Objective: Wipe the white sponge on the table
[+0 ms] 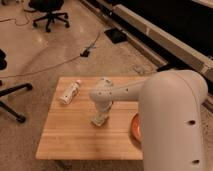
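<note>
The table (pixel 65 137) is a low one with a light wooden plank top, in the middle of the camera view. The white sponge (pixel 99 120) lies near the table's centre, a small off-white block. My gripper (pixel 101 115) points straight down onto the sponge, at the end of the white arm (pixel 125 92) that reaches in from the right. The gripper hides most of the sponge.
A white bottle (pixel 69 92) lies on its side at the table's back left. An orange plate (pixel 135 127) sits at the right, partly hidden by my arm's big white housing (pixel 172 125). Office chairs (pixel 47 12) and floor cables (pixel 60 60) lie beyond the table.
</note>
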Controlling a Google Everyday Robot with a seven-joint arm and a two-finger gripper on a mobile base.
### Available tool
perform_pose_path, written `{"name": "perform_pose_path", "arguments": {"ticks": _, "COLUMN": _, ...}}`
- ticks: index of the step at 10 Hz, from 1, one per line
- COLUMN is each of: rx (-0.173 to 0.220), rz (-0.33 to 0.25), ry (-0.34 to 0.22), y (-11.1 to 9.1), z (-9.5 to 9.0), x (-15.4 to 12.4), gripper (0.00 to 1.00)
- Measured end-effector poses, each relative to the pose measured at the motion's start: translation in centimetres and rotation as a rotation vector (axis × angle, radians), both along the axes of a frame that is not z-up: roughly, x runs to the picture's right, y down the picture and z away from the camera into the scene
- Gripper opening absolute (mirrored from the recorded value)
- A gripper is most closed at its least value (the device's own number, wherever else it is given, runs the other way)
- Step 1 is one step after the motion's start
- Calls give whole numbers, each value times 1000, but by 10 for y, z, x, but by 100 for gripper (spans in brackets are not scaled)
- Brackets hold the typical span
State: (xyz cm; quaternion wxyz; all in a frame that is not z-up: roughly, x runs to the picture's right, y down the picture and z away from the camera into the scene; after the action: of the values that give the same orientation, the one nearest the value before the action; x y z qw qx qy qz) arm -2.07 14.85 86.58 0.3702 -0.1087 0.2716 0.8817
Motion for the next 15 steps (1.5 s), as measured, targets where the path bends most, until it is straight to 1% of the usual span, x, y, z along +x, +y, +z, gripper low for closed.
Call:
{"name": "perform_pose_path", "arguments": {"ticks": 1, "rx": -6, "rz": -21, "ry": -25, "y": 6, "z": -4, "x": -15, "gripper": 0}}
{"name": "perform_pose_path", "arguments": {"ticks": 2, "rx": -8, "rz": -35, "ry": -42, "y": 8, "z": -5, "x": -24, "gripper": 0}}
{"name": "perform_pose_path", "arguments": {"ticks": 3, "rx": -9, "rz": -37, "ry": -47, "y": 9, "z": -6, "x": -27, "gripper": 0}}
{"name": "perform_pose_path", "arguments": {"ticks": 5, "rx": -10, "rz": -37, "ry": -40, "y": 9, "z": -6, "x": -23, "gripper": 0}}
{"name": "perform_pose_path", "arguments": {"ticks": 13, "rx": -9, "rz": -35, "ry": -43, "y": 9, "z": -6, "x": -24, "gripper": 0}}
{"name": "perform_pose_path", "arguments": {"ticks": 14, "rx": -4, "rz": -26, "ry": -40, "y": 5, "z": -5, "x": -22, "gripper": 0}}
{"name": "perform_pose_path", "arguments": {"ticks": 15, "rx": -1, "rz": -20, "ry": -34, "y": 2, "z": -3, "x": -15, "gripper": 0}}
